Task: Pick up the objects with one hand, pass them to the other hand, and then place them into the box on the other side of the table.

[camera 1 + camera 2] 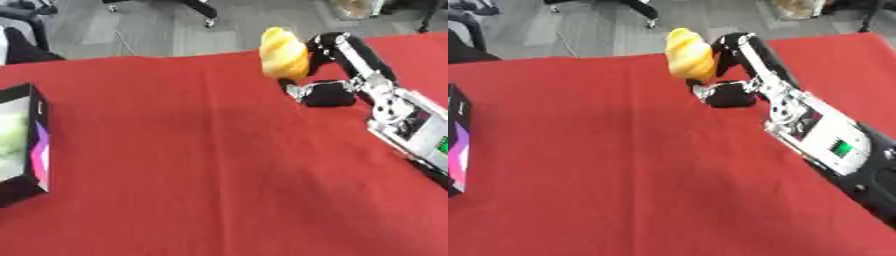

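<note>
- Left eye view showed the right hand (337, 75) curled round a yellow object (283, 52), held above the red table (201, 150) near its far edge.
- Pickup looked done; the pass to the other hand and the drop into the box (22, 142) at the left edge were judged still to come.
- Right arm reached in from the right, forearm angled up toward the far side.
- Left hand showed in neither view.

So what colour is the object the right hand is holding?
Yellow-orange; the object in the right hand shows best in the left eye view.
</note>
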Motion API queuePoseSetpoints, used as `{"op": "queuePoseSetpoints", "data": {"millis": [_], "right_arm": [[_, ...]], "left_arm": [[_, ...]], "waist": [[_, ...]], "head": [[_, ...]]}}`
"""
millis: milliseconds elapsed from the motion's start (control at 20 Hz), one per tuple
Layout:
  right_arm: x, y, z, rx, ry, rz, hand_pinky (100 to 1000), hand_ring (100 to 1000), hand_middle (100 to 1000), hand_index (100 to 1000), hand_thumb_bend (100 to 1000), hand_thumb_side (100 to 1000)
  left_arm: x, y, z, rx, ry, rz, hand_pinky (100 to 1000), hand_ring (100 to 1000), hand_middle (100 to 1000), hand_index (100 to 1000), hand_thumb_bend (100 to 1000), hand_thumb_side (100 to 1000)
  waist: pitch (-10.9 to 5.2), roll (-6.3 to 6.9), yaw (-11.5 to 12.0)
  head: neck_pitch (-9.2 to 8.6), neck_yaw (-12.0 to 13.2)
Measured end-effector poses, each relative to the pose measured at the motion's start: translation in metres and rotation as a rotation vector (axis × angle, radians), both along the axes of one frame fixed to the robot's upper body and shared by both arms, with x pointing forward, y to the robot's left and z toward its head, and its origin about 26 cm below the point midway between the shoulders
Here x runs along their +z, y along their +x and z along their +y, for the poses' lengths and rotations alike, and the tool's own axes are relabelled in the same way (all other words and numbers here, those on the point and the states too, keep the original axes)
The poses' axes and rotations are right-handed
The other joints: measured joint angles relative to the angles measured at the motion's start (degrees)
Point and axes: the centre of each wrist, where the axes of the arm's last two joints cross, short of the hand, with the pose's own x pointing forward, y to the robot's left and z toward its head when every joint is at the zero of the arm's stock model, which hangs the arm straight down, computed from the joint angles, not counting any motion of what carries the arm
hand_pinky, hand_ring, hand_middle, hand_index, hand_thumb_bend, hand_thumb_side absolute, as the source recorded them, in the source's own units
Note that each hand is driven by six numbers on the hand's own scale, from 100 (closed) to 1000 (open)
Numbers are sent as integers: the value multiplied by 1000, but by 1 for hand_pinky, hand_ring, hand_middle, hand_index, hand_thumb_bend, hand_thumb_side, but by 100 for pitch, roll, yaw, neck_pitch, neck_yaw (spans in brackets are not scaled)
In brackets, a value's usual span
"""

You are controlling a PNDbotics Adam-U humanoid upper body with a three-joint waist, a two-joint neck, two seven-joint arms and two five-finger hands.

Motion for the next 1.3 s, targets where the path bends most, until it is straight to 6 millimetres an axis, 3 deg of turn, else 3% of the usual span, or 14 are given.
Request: {"op": "queuePoseSetpoints", "data": {"millis": [250,450,650,850,900,950,1300], "right_arm": [[-1,1,7,13,-9,-5,756,519,333,484,363,100],[1,2,12,24,-7,-16,756,520,333,485,362,100],[3,2,18,40,-1,-33,757,520,332,485,362,100],[3,3,25,66,19,-52,768,522,331,484,363,100],[4,3,27,73,24,-56,771,522,331,484,379,100],[4,3,29,79,29,-59,772,522,331,484,363,100],[4,4,34,95,44,-72,772,521,330,482,363,100]], "left_arm": [[4,-6,-34,-109,59,41,615,650,673,726,100,133],[5,-8,-56,-168,78,103,612,647,672,727,100,160],[5,-11,-76,-225,100,169,593,635,663,725,100,241],[5,-15,-104,-297,136,234,602,639,668,736,100,246],[5,-17,-111,-316,146,241,601,639,667,739,100,207],[6,-19,-117,-333,156,247,602,641,671,749,100,245],[8,-33,-159,-413,228,289,646,688,711,803,100,245]], "waist": [[-16,28,106],[-23,37,198],[-49,37,246],[-51,54,299],[-51,69,315],[-51,78,327],[-51,104,377]], "head": [[84,-215],[100,-398],[117,-494],[130,-557],[130,-571],[129,-585],[94,-654]]}}
